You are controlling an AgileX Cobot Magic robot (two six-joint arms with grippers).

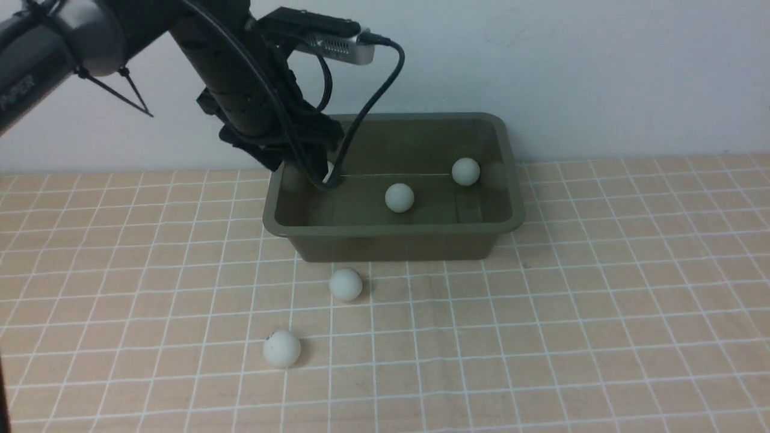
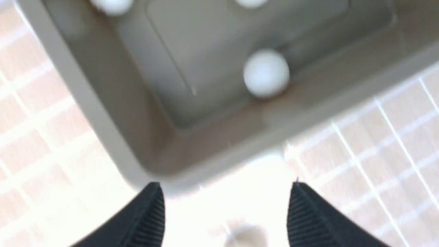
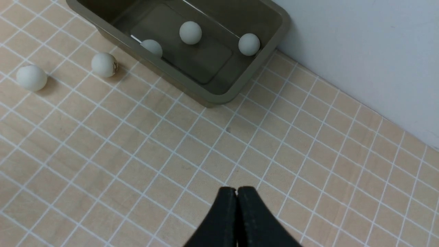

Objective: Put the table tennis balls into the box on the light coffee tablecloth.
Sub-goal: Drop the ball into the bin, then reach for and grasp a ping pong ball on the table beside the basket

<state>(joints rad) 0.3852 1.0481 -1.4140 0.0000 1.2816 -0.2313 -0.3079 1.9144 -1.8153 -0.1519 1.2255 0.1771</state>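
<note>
The olive-green box (image 1: pixel 391 228) stands on the light coffee tablecloth (image 1: pixel 601 300) by the back wall. Inside it lie three table tennis balls: one in the middle (image 1: pixel 399 197), one to the right (image 1: pixel 465 171), and one at the left (image 1: pixel 328 172) half hidden behind my left arm's cable. Two more balls rest on the cloth in front of the box (image 1: pixel 346 284) (image 1: pixel 281 348). My left gripper (image 2: pixel 226 187) hangs open and empty by the box's near left corner, above a ball (image 2: pixel 266 72). My right gripper (image 3: pixel 236 189) is shut on nothing, above bare cloth to the right of the box (image 3: pixel 219 99).
A white wall (image 1: pixel 601 72) rises right behind the box. My left arm (image 1: pixel 240 78) and its cable reach over the box's left end. The grid cloth runs to the front and right.
</note>
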